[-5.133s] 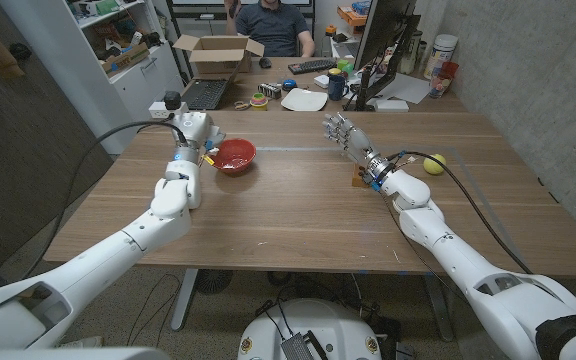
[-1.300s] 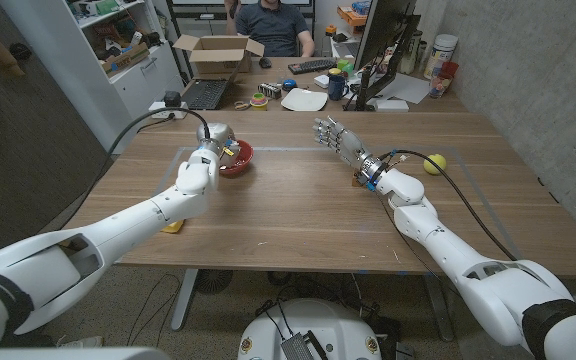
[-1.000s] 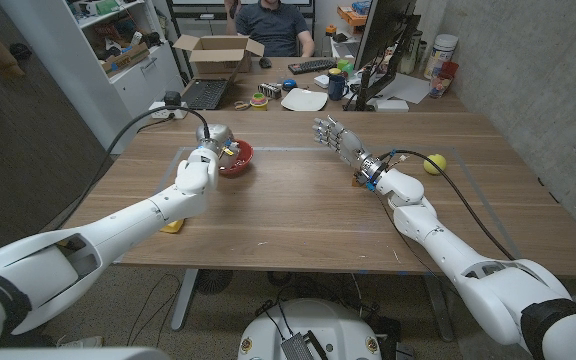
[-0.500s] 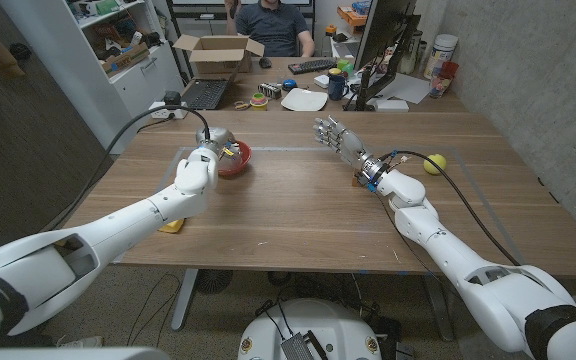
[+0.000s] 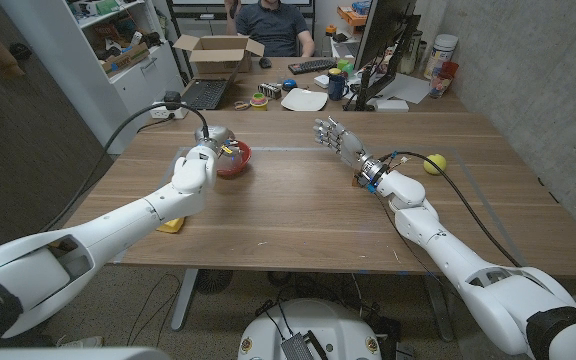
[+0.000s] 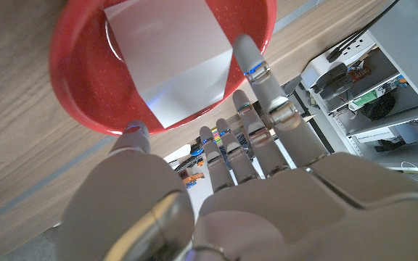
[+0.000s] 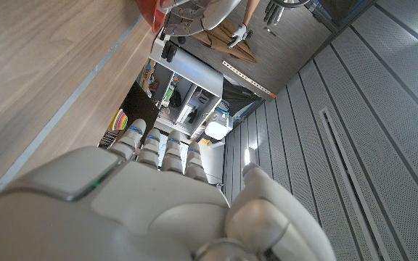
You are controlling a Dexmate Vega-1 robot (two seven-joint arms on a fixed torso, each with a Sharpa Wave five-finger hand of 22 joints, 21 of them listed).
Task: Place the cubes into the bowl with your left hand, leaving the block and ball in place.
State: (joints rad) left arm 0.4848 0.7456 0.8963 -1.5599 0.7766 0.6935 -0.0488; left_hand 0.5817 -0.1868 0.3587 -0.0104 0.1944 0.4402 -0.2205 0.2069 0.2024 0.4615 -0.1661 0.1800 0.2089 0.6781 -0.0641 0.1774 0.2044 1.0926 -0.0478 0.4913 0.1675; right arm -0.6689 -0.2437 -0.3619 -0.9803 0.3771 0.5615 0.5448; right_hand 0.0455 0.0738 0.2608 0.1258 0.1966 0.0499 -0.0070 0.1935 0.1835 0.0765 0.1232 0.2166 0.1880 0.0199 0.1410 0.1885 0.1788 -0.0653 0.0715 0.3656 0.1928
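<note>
The left hand [image 6: 216, 181], fingers spread and holding nothing, hovers above the red bowl [image 6: 85, 94], where a white cube [image 6: 167, 61] lies. Risk: withdrawing low could catch the rim and tip the bowl. The right hand [image 5: 336, 134] stands open, fingers apart, near the ball [image 5: 434, 164].

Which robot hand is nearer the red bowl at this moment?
Left. The left robot hand is at the red bowl, fingers over its rim, where a white cube lies inside. The right robot hand stands open well across the table from it.
</note>
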